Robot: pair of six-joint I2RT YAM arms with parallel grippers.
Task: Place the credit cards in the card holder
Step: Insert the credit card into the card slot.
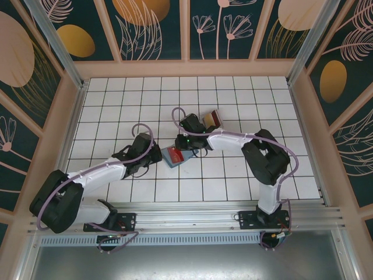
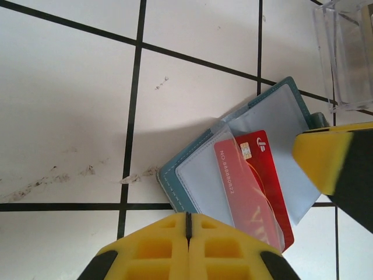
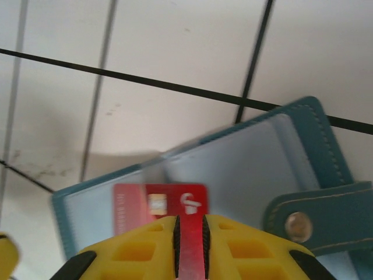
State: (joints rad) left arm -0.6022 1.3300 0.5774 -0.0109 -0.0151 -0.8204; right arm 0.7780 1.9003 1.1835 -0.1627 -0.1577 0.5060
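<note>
The card holder (image 2: 171, 182) is a teal wallet lying open on the tiles, grey inner face up (image 1: 171, 158) (image 3: 317, 131). A red credit card (image 2: 265, 175) lies on that face, its left strip under a clear sleeve (image 3: 175, 201). My left gripper (image 2: 188, 224) is shut with nothing in it, its yellow tips at the wallet's near edge (image 1: 156, 153). My right gripper (image 3: 190, 227) hovers over the card with its jaws a narrow gap apart, and the card's red shows through the gap (image 1: 185, 146). In the left wrist view one of its yellow fingers (image 2: 326, 160) stands beside the card, not touching it.
A clear plastic box (image 1: 211, 119) sits just behind the wallet, with something tan and dark red in it; its wall shows in the left wrist view (image 2: 349, 52). White tiled floor (image 1: 145, 99) surrounds the wallet, with wooden walls around the cell.
</note>
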